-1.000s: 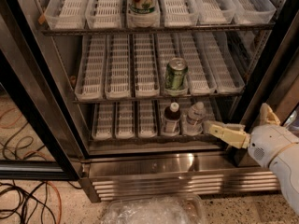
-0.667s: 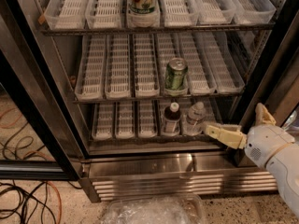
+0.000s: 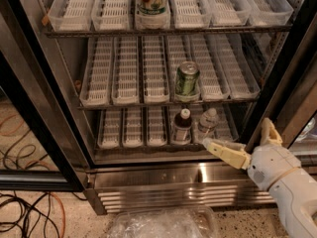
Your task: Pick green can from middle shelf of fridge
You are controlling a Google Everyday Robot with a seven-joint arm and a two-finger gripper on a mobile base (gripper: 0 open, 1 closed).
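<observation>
one green can [image 3: 187,79] stands near the front of the middle shelf [image 3: 124,103], up and left of the wide-open gripper [image 3: 237,133]. raise the gripper level with it first, then straddle the can squarely.

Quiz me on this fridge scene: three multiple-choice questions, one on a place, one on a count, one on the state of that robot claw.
1. Where is the green can? A top shelf; B middle shelf; C floor.
2. How many small bottles stand on the bottom shelf? A four; B none; C two.
3. How is the gripper? A open and empty, at the lower right of the fridge; B shut on the can; C holding a bottle.
Answers: 1 B, it stands in a lane tray there. 2 C, one dark, one clear. 3 A, fingers spread, nothing between them.
</observation>
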